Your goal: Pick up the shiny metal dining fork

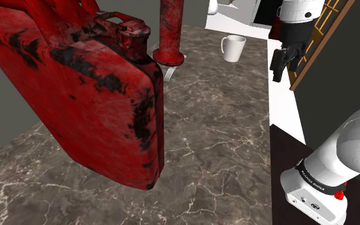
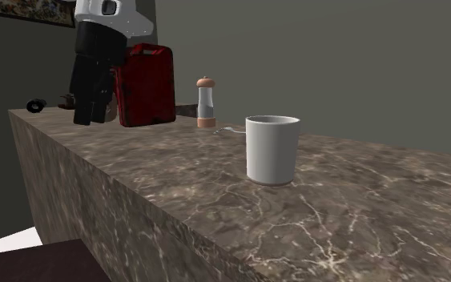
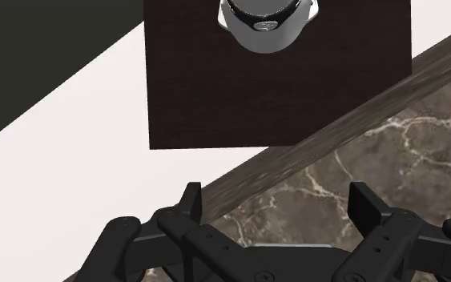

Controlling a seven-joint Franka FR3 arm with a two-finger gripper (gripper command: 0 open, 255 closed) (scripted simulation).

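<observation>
Brown veined marble table runs across the frame, with a grey wall behind it and white floor beside it. The gripper is wide open: its fingers stand well apart with nothing between them, touching nothing. In the wrist view, the table's edge, the white floor and the dark stand lie beneath it. In the shoulder view the gripper hangs at upper right, over the table's edge, apart from all the objects.

The fork lies flat on the table at upper middle of the shoulder view. Only its tines show, just beside the base of a mill and behind a big worn red jerry can. In the second exterior view the fork is a thin pale sliver between the mill and a white mug. The mug stands upright, nearer the camera.
</observation>
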